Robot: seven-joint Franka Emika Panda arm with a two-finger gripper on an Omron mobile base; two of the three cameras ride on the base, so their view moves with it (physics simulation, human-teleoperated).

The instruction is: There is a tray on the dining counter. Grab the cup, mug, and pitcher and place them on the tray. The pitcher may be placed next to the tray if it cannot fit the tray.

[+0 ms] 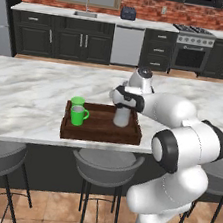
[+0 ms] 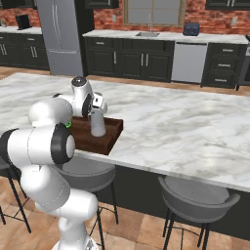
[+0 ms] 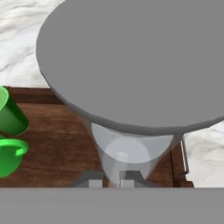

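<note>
The gripper (image 3: 107, 183) is seen from the hand camera directly above the pitcher (image 3: 129, 157), with its two finger tips (image 3: 92, 181) drawn close together at the near side of the pitcher's upper body, just under the wide grey lid (image 3: 131, 61). The jaws stand at a very narrow gap; they appear pinched on a part of the pitcher near its top, though the exact contact is hidden by the lid and the view's lower edge.

In the left base view the pitcher (image 1: 121, 116) is seen upright inside the tray (image 1: 100, 130), toward its right half, with the hand (image 1: 128, 98) set down over its top. Whether its base rests on the tray floor cannot be told. In the right base view the same pitcher (image 2: 97, 123) is shown standing in the tray (image 2: 100, 139), below the wrist.

The mug (image 1: 77, 115) and the cup (image 1: 77, 101) are placed in the left end of the tray, the cup just behind the mug and close to it. Both are seen at the left edge of the hand view, the cup (image 3: 9, 114) above the mug (image 3: 9, 155), apart from the pitcher.

The tray lies on the dining counter (image 1: 30, 96), near its front edge, above the grey stools (image 1: 106, 163).
</note>
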